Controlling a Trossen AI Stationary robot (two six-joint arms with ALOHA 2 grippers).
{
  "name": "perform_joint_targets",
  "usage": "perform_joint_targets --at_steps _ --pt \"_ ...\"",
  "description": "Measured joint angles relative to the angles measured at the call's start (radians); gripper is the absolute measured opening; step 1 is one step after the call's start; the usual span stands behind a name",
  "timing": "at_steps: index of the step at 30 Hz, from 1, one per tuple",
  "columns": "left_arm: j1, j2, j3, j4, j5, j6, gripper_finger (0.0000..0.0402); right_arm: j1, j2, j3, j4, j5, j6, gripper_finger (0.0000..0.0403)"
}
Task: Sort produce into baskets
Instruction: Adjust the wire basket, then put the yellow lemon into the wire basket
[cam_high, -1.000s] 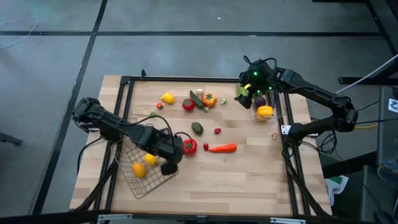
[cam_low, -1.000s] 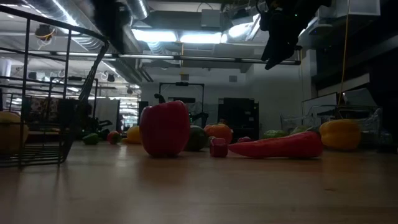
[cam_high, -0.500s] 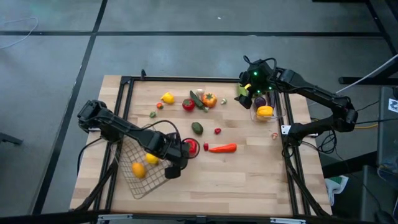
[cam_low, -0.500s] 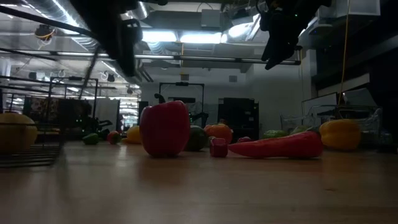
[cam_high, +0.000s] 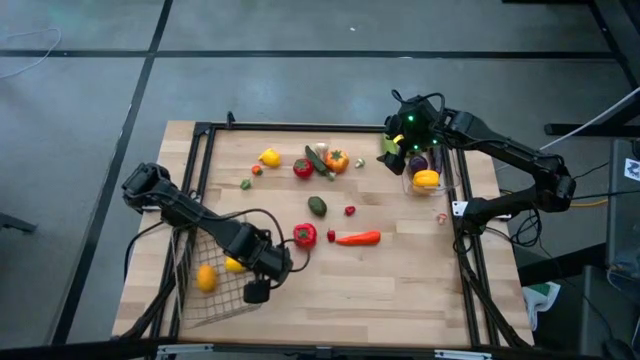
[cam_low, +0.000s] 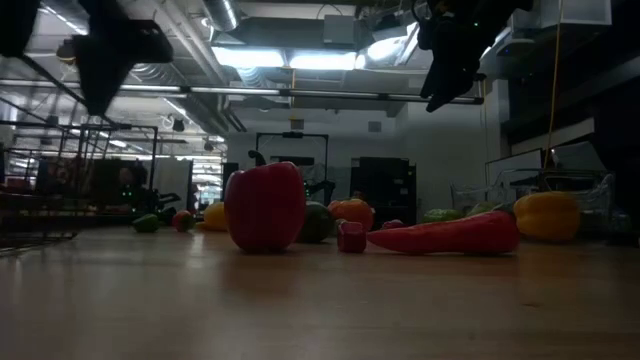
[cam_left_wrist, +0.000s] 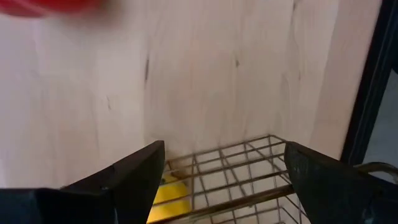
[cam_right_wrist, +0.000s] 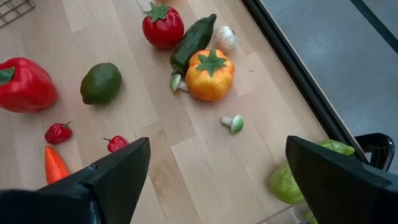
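The wire-mesh basket (cam_high: 215, 285) sits at the table's near left and holds two yellow pieces (cam_high: 205, 278) (cam_high: 235, 264). My left gripper (cam_high: 257, 285) is open at the basket's right near corner, and the wire rim (cam_left_wrist: 236, 177) shows between its fingers. A red pepper (cam_high: 304, 234) and a long red-orange piece (cam_high: 357, 238) lie mid-table. More produce lies at the far middle (cam_high: 320, 160). My right gripper (cam_high: 402, 140) hangs open and empty above the far end of the clear bin (cam_high: 443, 172), which holds a yellow pepper (cam_high: 425, 179) and an eggplant (cam_high: 417, 163). My left gripper stands over the basket's right near corner with its open fingers (cam_left_wrist: 134, 177) on either side of the wire rim (cam_left_wrist: 249, 168), pointing almost straight down. The picture's lower edge cuts off the place where finger and wire would meet, so I cannot tell whether they touch.
A green avocado (cam_right_wrist: 101, 82), small red pieces (cam_right_wrist: 57, 132), a tomato (cam_right_wrist: 163, 26), a cucumber (cam_right_wrist: 194, 38), an orange pepper (cam_right_wrist: 210, 73) and a small mushroom (cam_right_wrist: 233, 123) lie between the containers. A black frame (cam_high: 200, 150) runs along the table's edges. Bare wood (cam_high: 380, 290) lies at the near right.
My left gripper has gone toward the table's near edge and then toward its left edge. The wire basket has slid to the left with it and turned about, now lying more square to the table. The two yellow pieces have shifted inside it. The red pepper has stayed.
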Motion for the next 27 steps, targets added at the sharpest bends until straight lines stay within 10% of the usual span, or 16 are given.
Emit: perform_joint_targets --at_steps 15,27 --pt "0.021 0.0 0.064 0.004 -0.069 -0.003 0.0324 0.0 0.0 0.0 0.0 0.0 0.0 0.0372" --pt "0.354 -0.08 0.156 0.002 -0.143 0.316 0.0324 0.0 0.0 0.0 0.001 0.0 0.0 0.0372"
